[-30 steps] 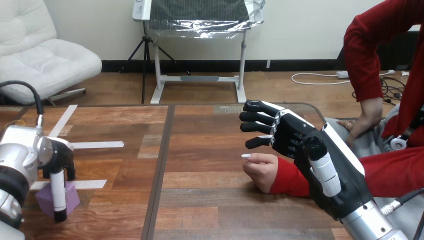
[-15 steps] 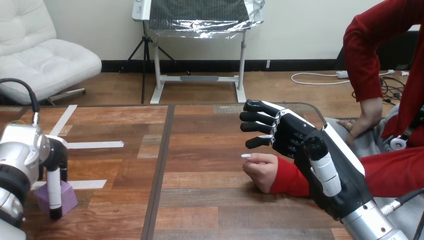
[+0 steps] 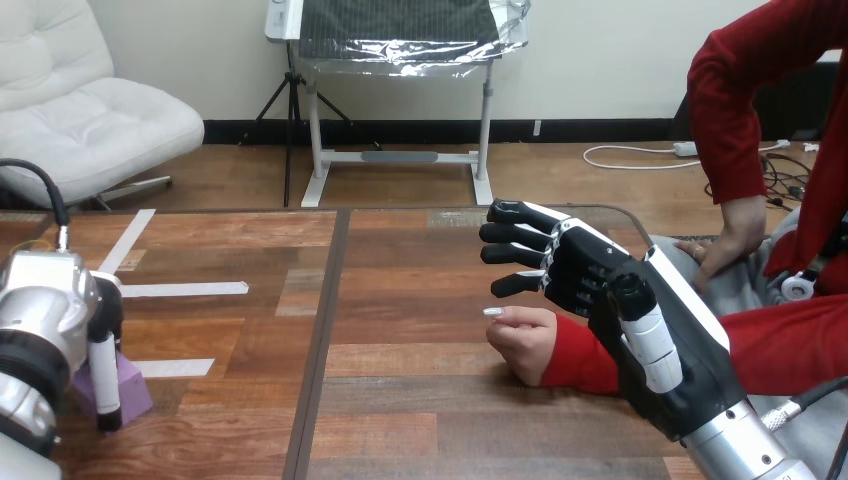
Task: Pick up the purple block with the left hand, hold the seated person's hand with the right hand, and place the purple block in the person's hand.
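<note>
Purple cube block point(image 3: 136, 390) sits unlifted at the wooden worktop's point(image 3: 400, 410) left edge, and the left hand's point(image 3: 104, 380) grip cannot be told. The right hand's point(image 3: 592, 282) straight fingers point(image 3: 515, 232) are above the person's hand point(image 3: 522, 340).

Purple block point(image 3: 133, 388) (sleeve point(image 3: 585, 357) red)

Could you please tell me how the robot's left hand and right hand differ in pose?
The robot's black-and-white left hand hangs low, pointing down at the purple block; its right hand is raised, pointing leftward. The left hand is at the block; the right hand, fingers straight, is over the person's red-sleeved hand without holding it. Both end silver forearms.
</note>
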{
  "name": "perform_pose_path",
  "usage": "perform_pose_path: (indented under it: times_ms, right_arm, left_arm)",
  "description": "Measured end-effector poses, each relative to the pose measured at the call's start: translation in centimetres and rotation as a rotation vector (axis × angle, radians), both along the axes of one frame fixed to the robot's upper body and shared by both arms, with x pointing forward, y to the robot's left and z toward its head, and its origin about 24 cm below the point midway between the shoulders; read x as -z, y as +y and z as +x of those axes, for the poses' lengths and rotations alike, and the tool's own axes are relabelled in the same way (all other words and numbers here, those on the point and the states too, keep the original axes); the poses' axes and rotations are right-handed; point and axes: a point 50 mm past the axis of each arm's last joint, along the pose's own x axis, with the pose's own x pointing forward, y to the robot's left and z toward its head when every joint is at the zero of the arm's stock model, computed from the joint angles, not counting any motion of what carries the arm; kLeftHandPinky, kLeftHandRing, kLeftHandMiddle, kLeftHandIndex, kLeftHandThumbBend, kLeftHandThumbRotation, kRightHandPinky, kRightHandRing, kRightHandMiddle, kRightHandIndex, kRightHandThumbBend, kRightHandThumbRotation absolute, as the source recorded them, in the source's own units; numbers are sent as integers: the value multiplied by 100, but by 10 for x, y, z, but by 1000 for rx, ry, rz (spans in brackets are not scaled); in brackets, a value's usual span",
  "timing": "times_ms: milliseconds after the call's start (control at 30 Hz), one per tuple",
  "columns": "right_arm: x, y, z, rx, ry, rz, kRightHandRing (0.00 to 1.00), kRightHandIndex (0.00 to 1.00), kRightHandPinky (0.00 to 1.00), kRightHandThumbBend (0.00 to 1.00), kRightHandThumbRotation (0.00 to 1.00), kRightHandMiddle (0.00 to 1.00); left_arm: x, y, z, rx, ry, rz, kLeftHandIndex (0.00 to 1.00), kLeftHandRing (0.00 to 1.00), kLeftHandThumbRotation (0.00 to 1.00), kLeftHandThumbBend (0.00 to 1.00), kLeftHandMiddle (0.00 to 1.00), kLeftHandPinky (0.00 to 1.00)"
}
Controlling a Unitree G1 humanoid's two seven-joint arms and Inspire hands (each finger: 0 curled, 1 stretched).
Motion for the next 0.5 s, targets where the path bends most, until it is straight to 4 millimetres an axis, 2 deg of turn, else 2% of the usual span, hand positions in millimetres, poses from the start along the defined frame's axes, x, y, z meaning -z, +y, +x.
perform_pose_path:
  times_ms: [400,500]
  right_arm:
    - [0,0,0,-1,0,1,81,84,70,93,100,82]
    - [0,0,0,0,1,2,81,84,70,93,100,82]
  left_arm:
    - [0,-1,2,-13,-69,28,55,26,0,79,42,17]
    - [0,-2,2,-13,-77,30,61,26,0,81,41,16]
